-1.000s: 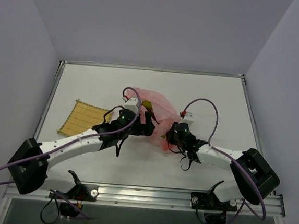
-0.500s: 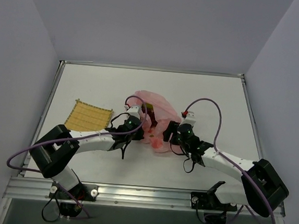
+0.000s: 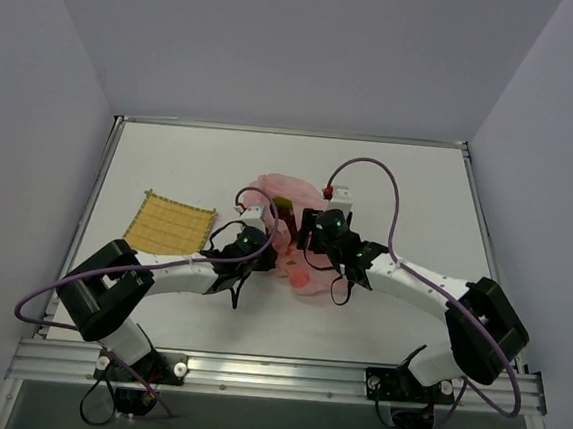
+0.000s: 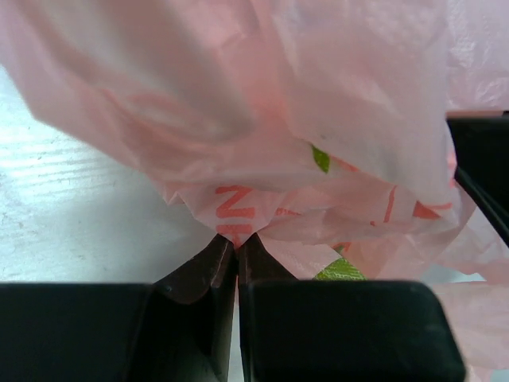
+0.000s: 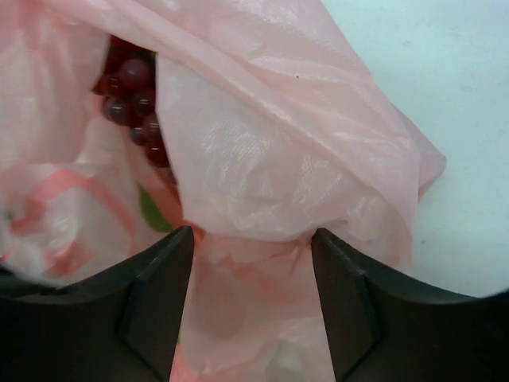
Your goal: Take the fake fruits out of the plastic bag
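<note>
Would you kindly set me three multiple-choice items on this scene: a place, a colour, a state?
1. The yellow woven mat lies on which side of the translucent pink plastic bag? A left arm's B right arm's C underneath
2. The plastic grape bunch in the bag is: A green B dark red C blue
3. The left gripper's fingers are: A wide open B shut on the bag C off the bag
A, mat lies leftward; B, dark red beads show; B, they pinch a fold.

One plastic bag lying on bench. One grape bunch showing inside; green bits peeking through film, number unclear. One woven mat lying alongside. Two hands showing: left hand, right hand.
</note>
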`<control>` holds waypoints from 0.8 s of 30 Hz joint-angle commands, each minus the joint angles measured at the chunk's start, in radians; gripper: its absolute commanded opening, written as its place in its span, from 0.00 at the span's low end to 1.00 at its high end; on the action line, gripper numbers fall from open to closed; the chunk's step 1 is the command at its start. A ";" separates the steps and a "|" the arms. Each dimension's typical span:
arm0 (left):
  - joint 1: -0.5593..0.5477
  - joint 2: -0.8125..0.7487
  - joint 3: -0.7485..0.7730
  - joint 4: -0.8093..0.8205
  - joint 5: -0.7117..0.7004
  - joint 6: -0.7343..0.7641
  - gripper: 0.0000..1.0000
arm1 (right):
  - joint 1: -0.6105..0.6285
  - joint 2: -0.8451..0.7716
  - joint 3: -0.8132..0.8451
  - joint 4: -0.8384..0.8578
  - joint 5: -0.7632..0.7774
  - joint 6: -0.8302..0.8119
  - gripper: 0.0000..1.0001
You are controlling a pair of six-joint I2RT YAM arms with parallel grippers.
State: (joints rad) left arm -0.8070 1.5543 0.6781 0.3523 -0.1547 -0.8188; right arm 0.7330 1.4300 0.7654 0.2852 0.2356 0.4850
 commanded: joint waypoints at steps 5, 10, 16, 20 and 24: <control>-0.011 -0.043 -0.035 0.045 -0.016 -0.028 0.03 | -0.024 0.084 0.043 -0.057 0.186 -0.007 0.17; -0.011 -0.036 -0.061 0.066 -0.020 -0.049 0.02 | -0.076 0.026 0.002 -0.049 0.196 0.007 0.01; -0.011 -0.046 -0.084 0.067 -0.032 -0.065 0.02 | -0.207 0.064 -0.025 0.002 0.159 0.006 0.01; -0.011 -0.062 -0.097 0.036 -0.052 -0.066 0.02 | -0.259 0.164 -0.021 0.054 0.144 0.029 0.00; -0.011 -0.088 -0.120 0.007 -0.071 -0.072 0.02 | -0.265 0.222 -0.043 0.141 0.052 0.053 0.02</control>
State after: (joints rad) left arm -0.8135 1.5120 0.5724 0.4004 -0.1791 -0.8783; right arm 0.4763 1.6249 0.7467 0.3531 0.3264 0.5117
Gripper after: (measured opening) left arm 0.028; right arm 0.012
